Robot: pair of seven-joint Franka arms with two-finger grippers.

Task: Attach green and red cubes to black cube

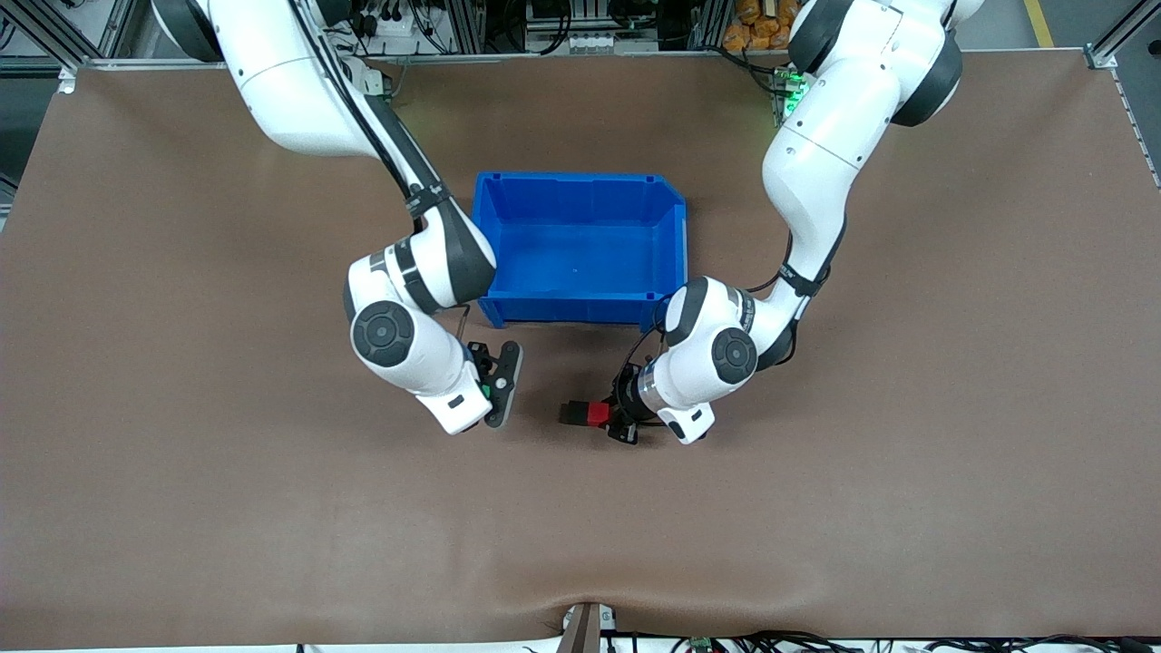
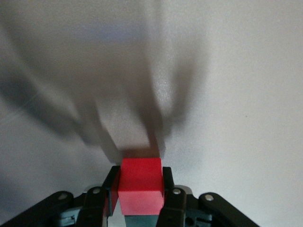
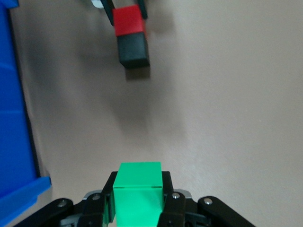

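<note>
Left gripper (image 1: 606, 419) clenched on red cube (image 1: 598, 414) w/ black cube (image 1: 573, 414) already stuck on its free end, pointing toward right gripper (image 1: 494, 388); that one grasps green cube (image 3: 138, 191), facing black cube's open face across bare worktop (image 1: 816, 508).

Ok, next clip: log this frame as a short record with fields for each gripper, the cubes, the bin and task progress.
left gripper: shut on red cube, over the table in front of the blue bin
black cube: attached to the red cube's free end, resting on the table with it
right gripper: shut on green cube, facing the black cube
progress: red joined to black; green not yet attached
</note>
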